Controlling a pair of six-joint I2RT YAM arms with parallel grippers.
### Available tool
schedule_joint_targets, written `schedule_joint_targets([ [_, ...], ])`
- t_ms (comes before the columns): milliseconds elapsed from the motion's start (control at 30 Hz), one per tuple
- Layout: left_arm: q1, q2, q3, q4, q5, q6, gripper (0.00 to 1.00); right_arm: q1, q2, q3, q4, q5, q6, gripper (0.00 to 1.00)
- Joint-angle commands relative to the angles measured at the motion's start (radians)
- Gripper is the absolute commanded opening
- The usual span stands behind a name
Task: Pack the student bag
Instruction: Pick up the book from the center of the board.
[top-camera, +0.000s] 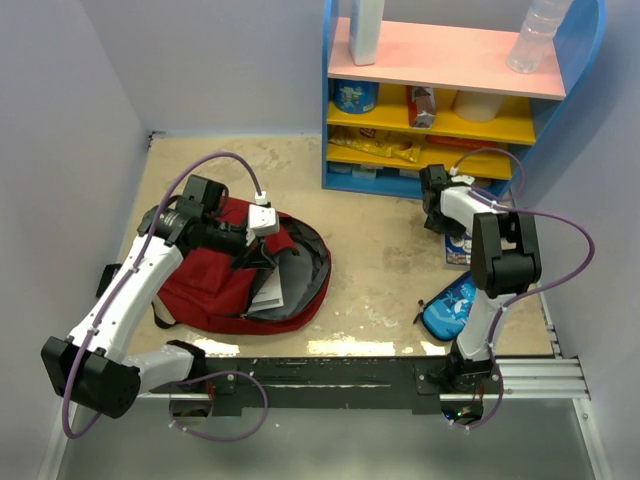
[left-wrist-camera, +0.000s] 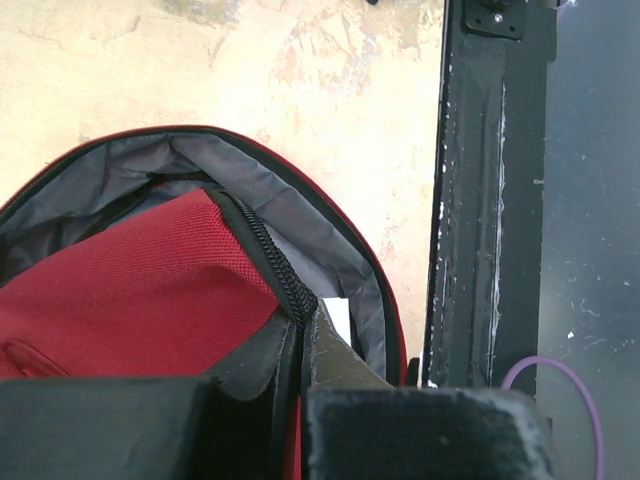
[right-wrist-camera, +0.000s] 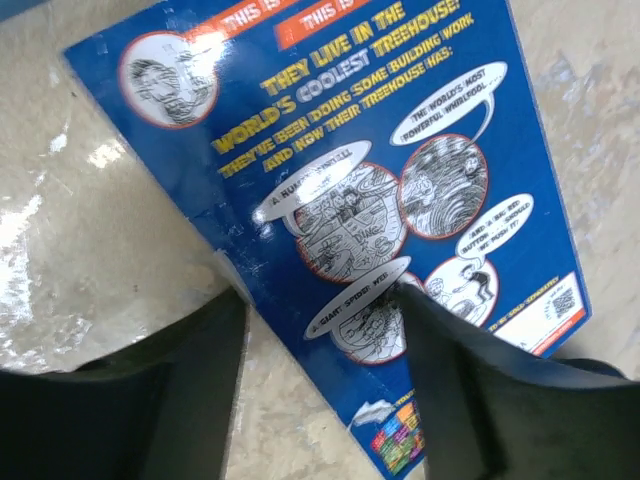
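The student bag (top-camera: 200, 285) is a dark red backpack lying on the table's left side, its mouth open and grey lining showing. My left gripper (top-camera: 262, 262) is shut on the bag's zipper edge (left-wrist-camera: 290, 290) and holds the red flap (left-wrist-camera: 120, 280) up. A white book or paper (top-camera: 268, 292) lies inside the opening. A blue comic-style book (right-wrist-camera: 350, 150) lies flat on the table at the right (top-camera: 458, 248). My right gripper (right-wrist-camera: 320, 292) is open just above it, one finger over the cover, the other over bare table beside the book's edge.
A small blue zip pouch (top-camera: 449, 308) lies near the right arm's base. A blue and yellow shelf (top-camera: 440, 100) with snacks and bottles stands at the back right. A black rail (left-wrist-camera: 470, 200) runs along the near edge, close to the bag's rim.
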Motion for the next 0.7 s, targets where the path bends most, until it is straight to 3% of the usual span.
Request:
schedule_joint_targets([
  [0, -0.003, -0.012, -0.013, 0.032, 0.016, 0.04, 0.0, -0.011, 0.005, 0.021, 0.006, 0.02, -0.013, 0.52],
  [167, 0.0, -0.012, -0.013, 0.029, 0.004, 0.043, 0.0, -0.016, 0.01, -0.024, 0.054, -0.069, -0.013, 0.09],
  [233, 0.003, -0.01, -0.012, 0.029, -0.002, 0.043, 0.0, -0.016, 0.011, -0.032, 0.069, -0.095, -0.013, 0.0],
  [533, 0.008, 0.001, -0.002, 0.032, -0.01, 0.038, 0.0, 0.018, -0.079, -0.071, 0.159, -0.288, -0.029, 0.0],
  [667, 0.008, 0.008, 0.01, 0.035, -0.007, 0.031, 0.0, 0.16, -0.175, -0.025, 0.154, -0.361, -0.011, 0.0],
])
